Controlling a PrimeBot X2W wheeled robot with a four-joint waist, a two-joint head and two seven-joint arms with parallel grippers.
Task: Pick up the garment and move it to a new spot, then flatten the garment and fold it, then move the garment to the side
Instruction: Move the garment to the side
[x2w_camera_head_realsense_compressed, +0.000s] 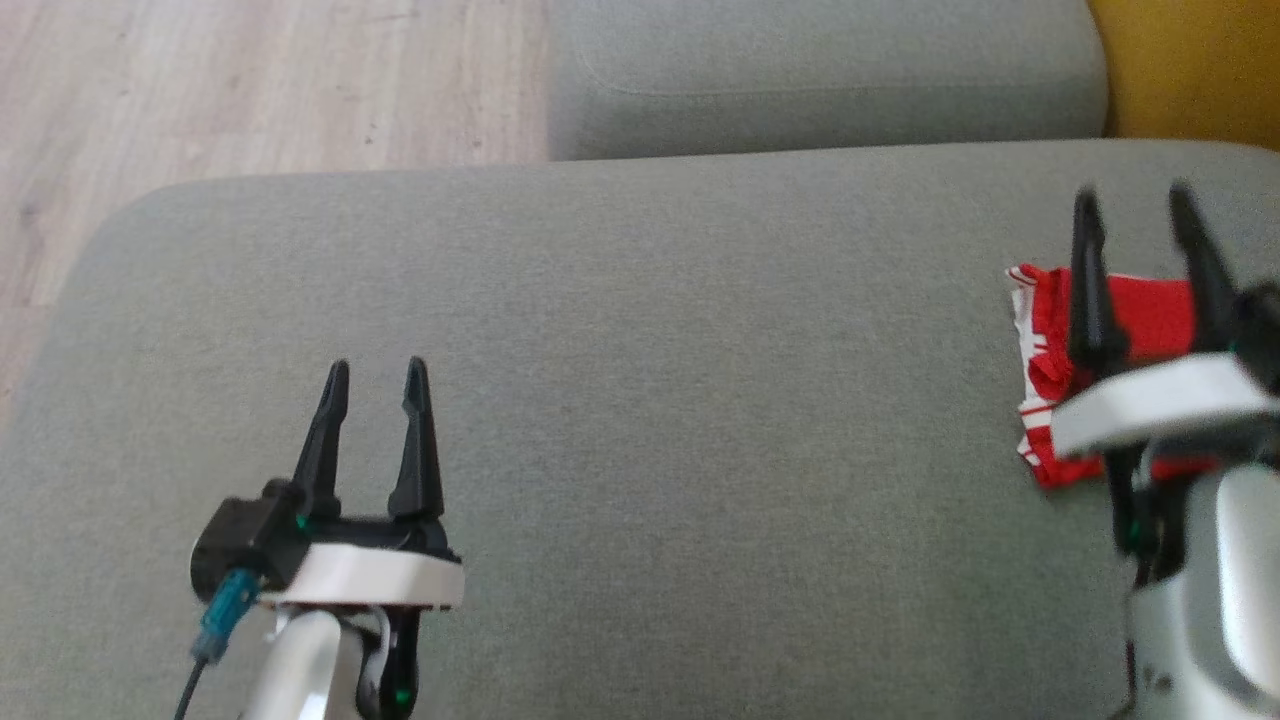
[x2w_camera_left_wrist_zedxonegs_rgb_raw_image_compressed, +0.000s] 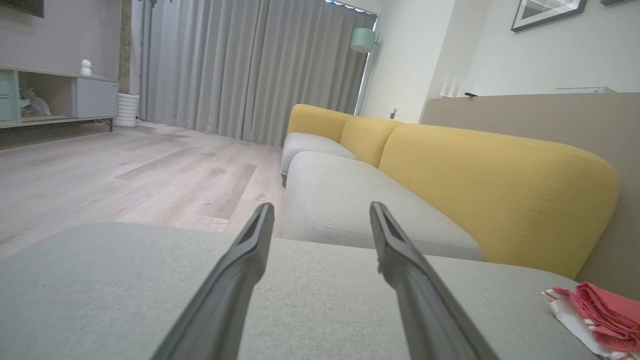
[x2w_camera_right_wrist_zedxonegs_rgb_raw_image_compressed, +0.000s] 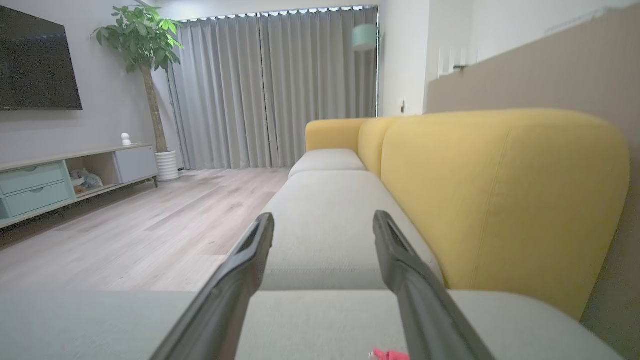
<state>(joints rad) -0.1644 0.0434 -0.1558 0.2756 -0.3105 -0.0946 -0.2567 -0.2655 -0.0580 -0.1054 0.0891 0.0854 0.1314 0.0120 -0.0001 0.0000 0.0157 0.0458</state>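
The garment (x2w_camera_head_realsense_compressed: 1150, 310) lies compact at the right end of the sofa cushion (x2w_camera_head_realsense_compressed: 640, 400), the released right pincer (x2w_camera_head_realsense_compressed: 1133, 195) over it; the left pincer (x2w_camera_head_realsense_compressed: 377, 372), also released, sits toward the left end. A dipping finger could snag and unfold it.

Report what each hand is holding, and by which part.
Nothing is held. The left hand and right hand are both open; the red garment lies free on the grey cushion near the right hand.
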